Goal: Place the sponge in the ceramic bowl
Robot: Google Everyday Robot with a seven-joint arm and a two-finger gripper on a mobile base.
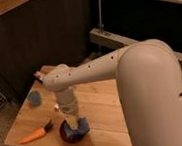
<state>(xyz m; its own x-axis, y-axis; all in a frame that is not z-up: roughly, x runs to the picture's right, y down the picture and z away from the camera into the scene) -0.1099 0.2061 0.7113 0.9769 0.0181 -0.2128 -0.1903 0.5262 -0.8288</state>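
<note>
The ceramic bowl (pixel 68 135), dark maroon and shallow, sits near the front edge of the wooden table (pixel 101 104). My gripper (pixel 71 121) points down at a slight tilt over the bowl, its cream tip just above the bowl's middle. The blue sponge (pixel 82 124) is right beside the tip on its right, over the bowl's right rim and touching or nearly touching it. I cannot tell whether the sponge rests on the rim or hangs from the gripper. The arm hides the back part of the bowl.
An orange carrot (pixel 34 135) lies left of the bowl near the table's front edge. A light-blue cup (pixel 34 98) stands at the left. A small reddish item (pixel 38 74) lies at the far corner. Dark cabinets and a shelf stand behind.
</note>
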